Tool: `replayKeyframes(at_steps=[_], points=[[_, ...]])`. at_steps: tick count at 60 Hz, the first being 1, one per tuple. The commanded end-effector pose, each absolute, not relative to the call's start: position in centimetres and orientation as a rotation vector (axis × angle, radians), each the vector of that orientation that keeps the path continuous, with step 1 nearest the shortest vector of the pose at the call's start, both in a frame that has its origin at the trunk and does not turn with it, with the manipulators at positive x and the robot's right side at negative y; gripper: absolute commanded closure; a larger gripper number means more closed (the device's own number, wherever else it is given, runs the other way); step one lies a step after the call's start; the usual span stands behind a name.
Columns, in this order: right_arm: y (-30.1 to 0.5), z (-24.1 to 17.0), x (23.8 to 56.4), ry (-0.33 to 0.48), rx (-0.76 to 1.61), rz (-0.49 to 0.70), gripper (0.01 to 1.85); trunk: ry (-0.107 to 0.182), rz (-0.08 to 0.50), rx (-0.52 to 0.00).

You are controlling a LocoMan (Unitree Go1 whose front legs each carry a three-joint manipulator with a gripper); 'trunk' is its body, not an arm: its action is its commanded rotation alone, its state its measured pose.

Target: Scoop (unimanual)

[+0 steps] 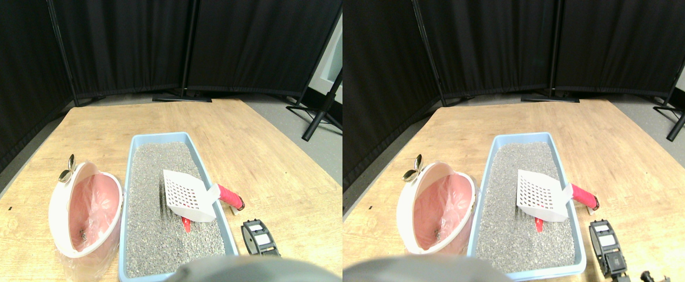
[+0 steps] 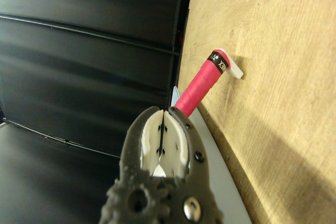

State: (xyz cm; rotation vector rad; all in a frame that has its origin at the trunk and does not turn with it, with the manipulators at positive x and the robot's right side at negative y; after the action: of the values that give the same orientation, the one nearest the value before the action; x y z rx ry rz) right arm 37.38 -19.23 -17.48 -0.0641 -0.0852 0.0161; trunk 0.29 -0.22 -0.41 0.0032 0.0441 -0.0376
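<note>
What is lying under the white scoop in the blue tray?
Under the white scoop lies grey litter filling the blue tray. A small red piece sticks out below its front edge. The rest of that piece is covered by the scoop.

Dark grey claw point(image 2: 164, 129), cream pads, silver screw

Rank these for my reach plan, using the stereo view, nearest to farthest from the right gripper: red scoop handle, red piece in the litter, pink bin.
From the right gripper:
1. Red scoop handle, just ahead, over the tray's right rim.
2. Red piece, in the litter under the scoop.
3. Pink bin, left of the tray.
</note>
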Motion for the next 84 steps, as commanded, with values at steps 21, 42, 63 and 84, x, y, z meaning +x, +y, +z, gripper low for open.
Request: replayKeyframes(at_steps=[21,42,63,84], points=[[-19.2,-16.9,36.9,-0.176,-0.022,0.044,1.37,0.034,-0.039,-0.002],[-19.8,-17.1,37.8,-0.26,0.09,0.163,1.12,0.042,-0.041,-0.01],[-20.6,-17.1,40.2,-0.218,0.132,0.175,1.05,0.046,-0.03,-0.018],[-21.1,-18.5,42.1,-0.116,0.201,0.155,0.99,0.052,-0.017,-0.027]])
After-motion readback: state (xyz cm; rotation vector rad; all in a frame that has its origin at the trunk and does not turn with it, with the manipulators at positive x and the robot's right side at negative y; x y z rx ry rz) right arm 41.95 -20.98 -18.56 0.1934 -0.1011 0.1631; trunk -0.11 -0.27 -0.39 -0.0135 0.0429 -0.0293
